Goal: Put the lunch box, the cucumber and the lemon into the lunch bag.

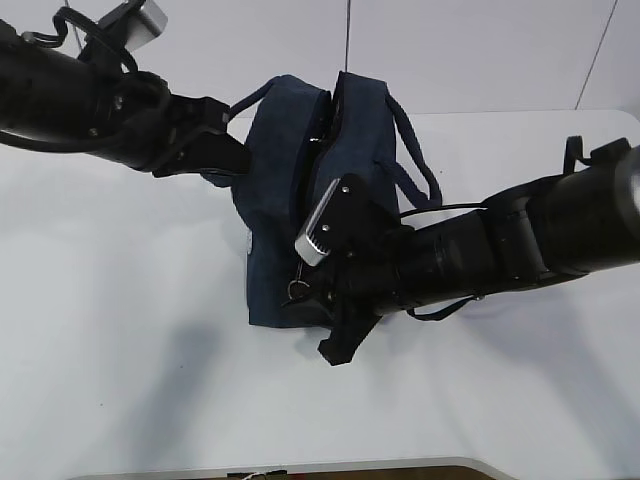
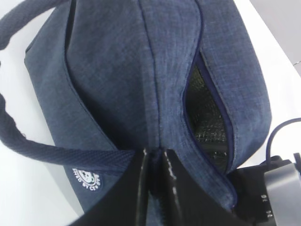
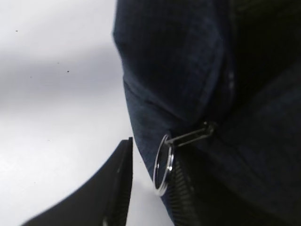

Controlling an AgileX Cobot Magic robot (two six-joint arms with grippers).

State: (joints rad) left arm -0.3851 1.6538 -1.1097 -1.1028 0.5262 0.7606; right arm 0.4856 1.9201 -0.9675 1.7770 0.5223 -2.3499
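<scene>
The navy lunch bag (image 1: 275,200) stands in the middle of the white table. My left gripper (image 1: 228,152) is at its far left end, shut on a fold of the bag's fabric (image 2: 157,157). In the left wrist view the zipper gapes and shows dark lining (image 2: 207,122). My right gripper (image 1: 315,320) is at the bag's near end. Its jaws stand open around the silver ring pull (image 3: 163,165), which rests against the right finger (image 3: 186,202). A gap of table shows between the ring and the left finger (image 3: 117,188). The lunch box, cucumber and lemon are out of view.
The bag's looped handles (image 1: 412,165) hang off its left and right sides, one beside my right arm. Bare white table (image 1: 120,330) lies left of and in front of the bag, and its front edge (image 1: 300,466) is near. A thin cable (image 1: 347,40) hangs behind.
</scene>
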